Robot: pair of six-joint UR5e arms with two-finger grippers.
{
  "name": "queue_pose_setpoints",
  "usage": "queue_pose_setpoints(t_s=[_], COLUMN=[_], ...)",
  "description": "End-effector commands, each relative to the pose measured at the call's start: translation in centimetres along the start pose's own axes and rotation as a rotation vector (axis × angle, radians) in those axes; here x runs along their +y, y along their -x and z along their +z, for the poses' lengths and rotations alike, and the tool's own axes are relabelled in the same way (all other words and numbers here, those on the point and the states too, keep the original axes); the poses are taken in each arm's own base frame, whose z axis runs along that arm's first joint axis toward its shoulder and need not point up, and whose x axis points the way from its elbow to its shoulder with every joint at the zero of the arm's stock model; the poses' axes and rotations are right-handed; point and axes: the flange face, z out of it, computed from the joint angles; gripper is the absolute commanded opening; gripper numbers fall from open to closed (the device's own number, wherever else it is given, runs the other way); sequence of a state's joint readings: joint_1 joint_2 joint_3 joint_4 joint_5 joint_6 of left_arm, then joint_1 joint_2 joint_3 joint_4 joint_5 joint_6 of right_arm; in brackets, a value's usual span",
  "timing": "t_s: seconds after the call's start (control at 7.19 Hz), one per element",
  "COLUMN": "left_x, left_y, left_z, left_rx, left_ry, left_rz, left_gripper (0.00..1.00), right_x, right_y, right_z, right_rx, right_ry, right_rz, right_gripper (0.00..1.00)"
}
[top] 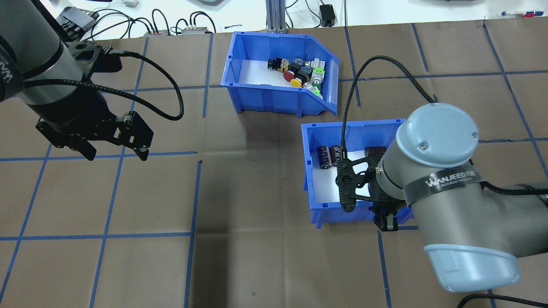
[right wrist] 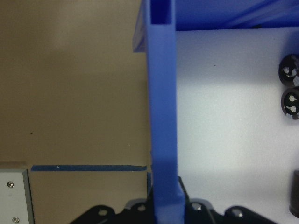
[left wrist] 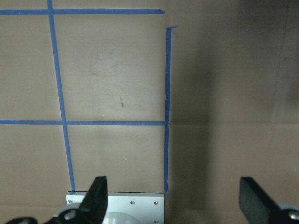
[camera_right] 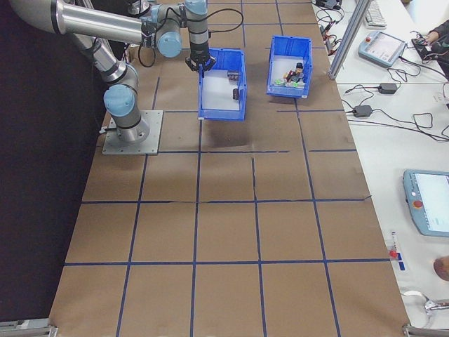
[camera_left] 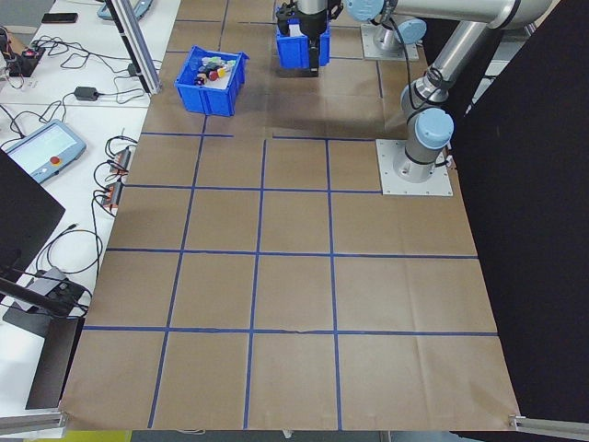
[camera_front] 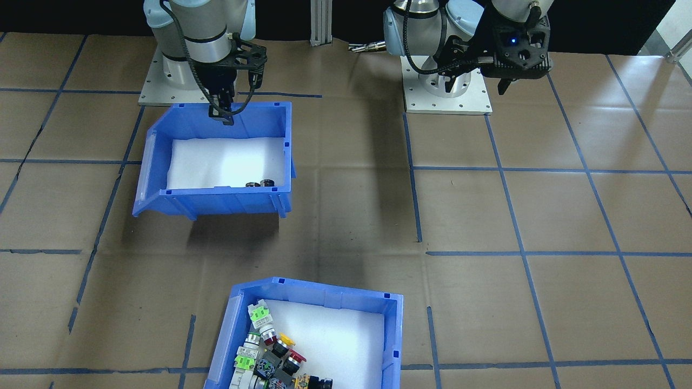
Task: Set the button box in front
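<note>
The button box (top: 274,100), a blue bin with green, yellow and red push buttons (top: 299,72), stands on the table on the side far from the robot; it also shows at the bottom of the front-facing view as the button box (camera_front: 332,292). My right gripper (top: 385,222) is shut on the rear wall of a second blue bin (top: 327,214) with black cylinders (top: 327,156). That bin (camera_front: 216,202) looks slightly raised, with a shadow under it. The wrist view shows the wall (right wrist: 162,116) between the fingers. My left gripper (top: 116,155) hangs open over bare table, holding nothing.
The two arm base plates (camera_front: 448,97) sit at the robot's edge. An aluminium post (top: 274,17) and cables (top: 171,25) lie beyond the button box. Side benches hold a teach pendant (camera_left: 41,152) and more wires. Brown paper with blue tape lines covers the table.
</note>
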State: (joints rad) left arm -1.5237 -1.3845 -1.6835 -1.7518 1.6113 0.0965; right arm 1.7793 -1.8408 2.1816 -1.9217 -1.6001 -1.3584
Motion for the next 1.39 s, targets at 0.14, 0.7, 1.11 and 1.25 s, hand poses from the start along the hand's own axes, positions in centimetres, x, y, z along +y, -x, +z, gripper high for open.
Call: queue_pose_setpoints(t_s=[0.14, 0.7, 1.11, 1.25], left_x=[-0.3, -0.4, -0.2, -0.3], left_y=[0.1, 0.2, 0.1, 0.1], left_z=[-0.1, -0.3, -0.3, -0.2], left_rx=[-0.003, -0.006, -0.006, -0.006], left_ry=[-0.023, -0.039, -0.039, -0.038], left_rz=[0.010, 0.015, 0.009, 0.009], left_gripper=[1.00, 1.00, 1.00, 1.00], right_x=[-9.0, -14.6, -15.6, -15.6], right_y=[1.6, 3.3, 4.5, 4.6], right_z=[3.3, 7.0, 7.0, 7.3], right_rx=[0.069, 0.126, 0.132, 0.124], right_ry=[-0.020, 0.002, -0.002, 0.005], right_rz=[-0.002, 0.049, 0.051, 0.049], right_gripper=[0.02, 0.02, 0.02, 0.02])
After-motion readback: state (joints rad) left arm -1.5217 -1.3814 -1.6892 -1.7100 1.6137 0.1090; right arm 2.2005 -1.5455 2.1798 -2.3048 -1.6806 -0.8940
